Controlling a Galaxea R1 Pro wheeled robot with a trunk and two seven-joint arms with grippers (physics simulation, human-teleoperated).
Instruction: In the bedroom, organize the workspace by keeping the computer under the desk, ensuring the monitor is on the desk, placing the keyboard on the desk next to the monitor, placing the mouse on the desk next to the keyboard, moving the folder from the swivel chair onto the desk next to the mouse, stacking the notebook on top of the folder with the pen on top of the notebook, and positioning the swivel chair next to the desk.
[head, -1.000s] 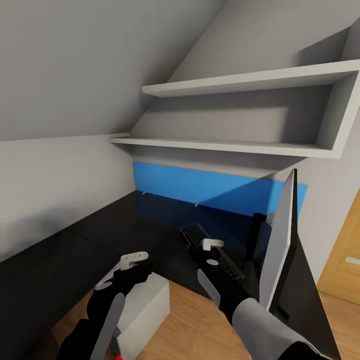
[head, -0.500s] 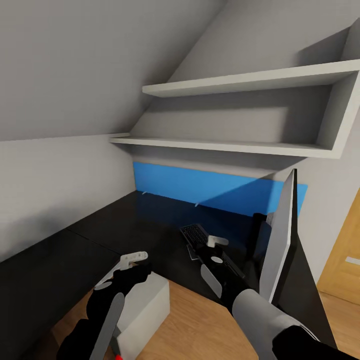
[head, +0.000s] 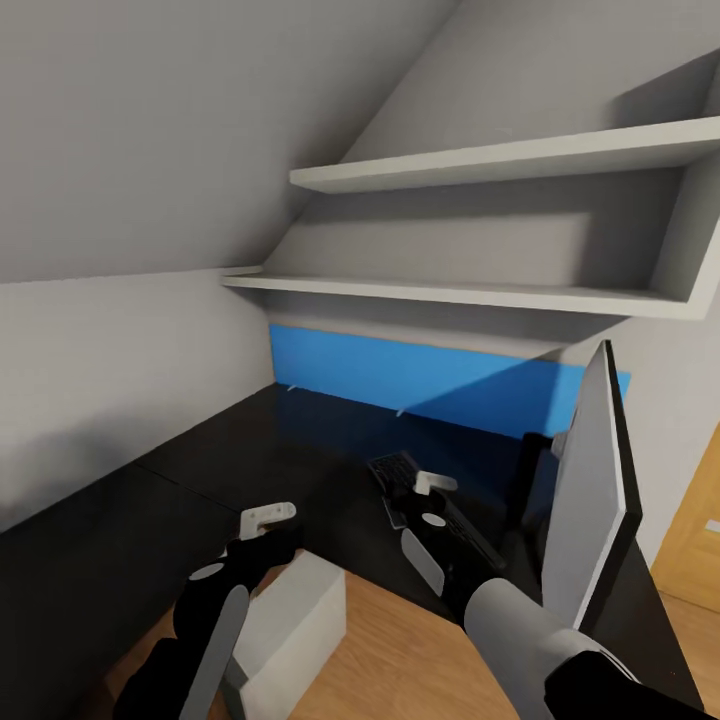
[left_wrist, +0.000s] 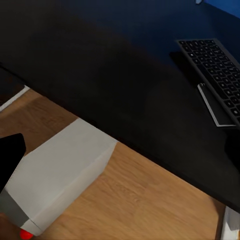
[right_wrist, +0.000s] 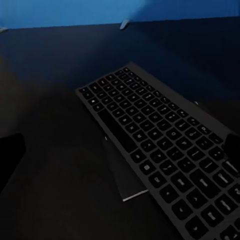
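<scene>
Head view is giving me the desk (head: 250, 450), its glossy black top running back to the bright blue panel (head: 420, 375) along the wall, with two white shelves (head: 470, 290) hanging above it. I am seeing the monitor (head: 590, 490) standing on the desk at the right, turned nearly edge-on so its light grey back is facing me. The keyboard (head: 435, 505) is lying flat on the desktop just beside the monitor's stand. My right gripper (head: 425, 500) is hovering over the near part of the keyboard; its black fingers are wide apart. In the right wrist view the keyboard (right_wrist: 165, 155) is sitting close below, dark keys in a grey frame, with nothing pinched between the finger edges at either side.

My left gripper (head: 262, 520) is hanging near the desk's front edge, above the computer (head: 290, 620), and I cannot tell how its fingers are standing. The computer is resting on the wooden floor (head: 400, 660), partly tucked under the desk's edge. The left wrist view is showing the light grey tower (left_wrist: 60, 175) with a small red light at its lower corner, and the keyboard (left_wrist: 212, 75) lying on the black top beyond.
</scene>
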